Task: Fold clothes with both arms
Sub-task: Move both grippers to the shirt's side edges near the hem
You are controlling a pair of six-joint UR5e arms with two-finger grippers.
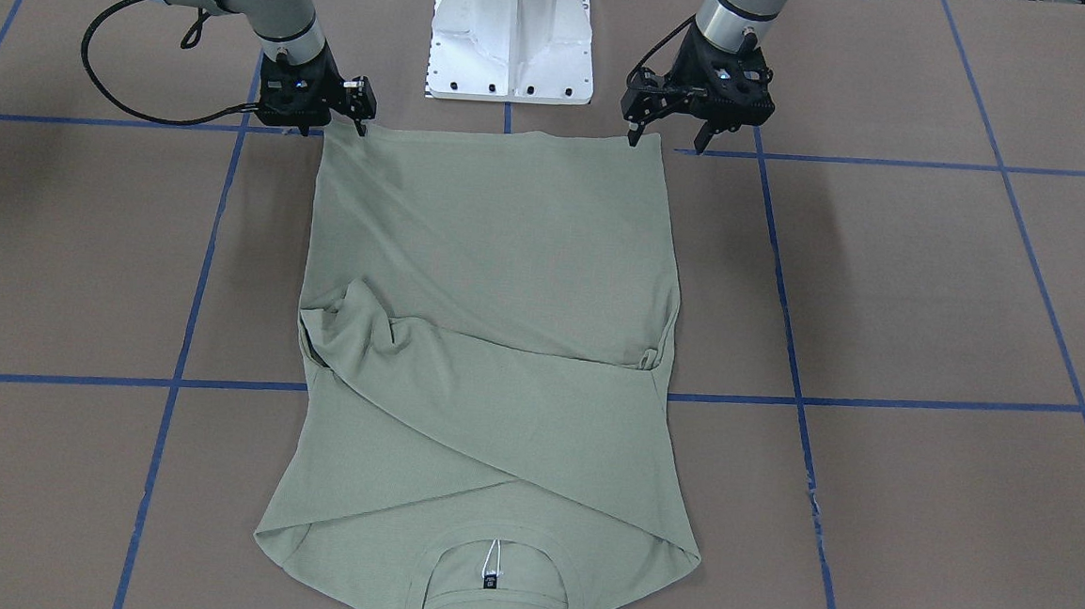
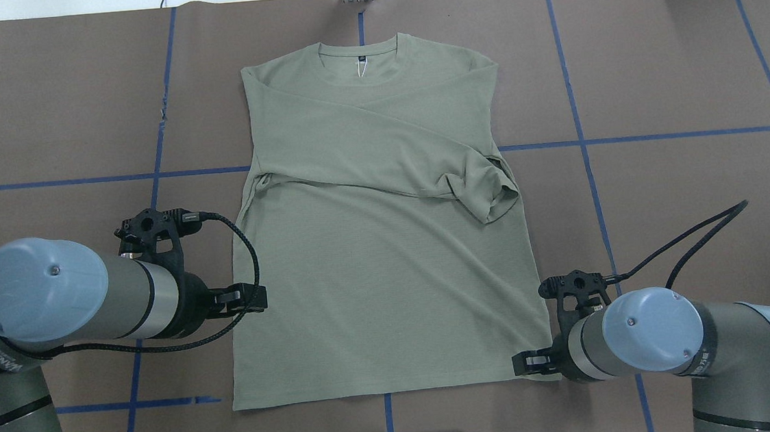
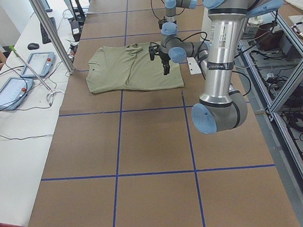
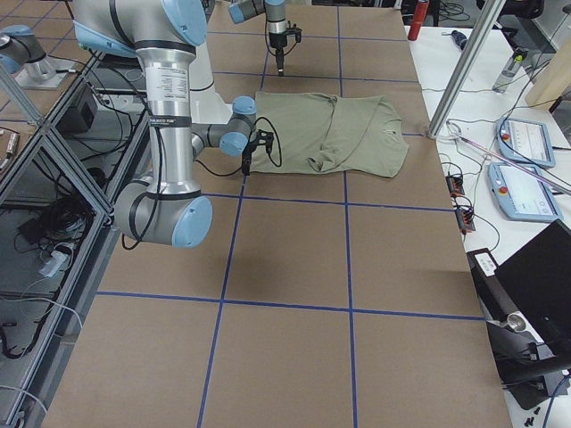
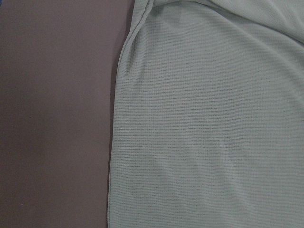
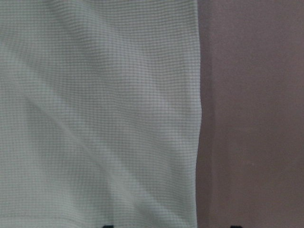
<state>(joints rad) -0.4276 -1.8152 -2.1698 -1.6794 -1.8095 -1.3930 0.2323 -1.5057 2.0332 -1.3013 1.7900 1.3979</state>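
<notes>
While left gripper [image 1: 665, 143] hangs spread over one hem corner of shirt [image 1: 493, 273], front view puts right gripper [image 1: 360, 124] at other corner.

Overhead: shirt flat on table [image 2: 656, 85] between grippers, sleeves [image 2: 379, 141] crossed, collar [image 2: 360, 60] far from both.

Right wrist: fingertips [image 6: 108, 226] apart, straddling side edge.

Judgement: light, limp knit, will drape; pinch both hem corners.

sage-green shirt [image 1: 490, 245], fine waffle knit; brown table [image 1: 930, 290], blue grid lines [image 1: 876, 401]; white pedestal [image 1: 511, 48].
</notes>
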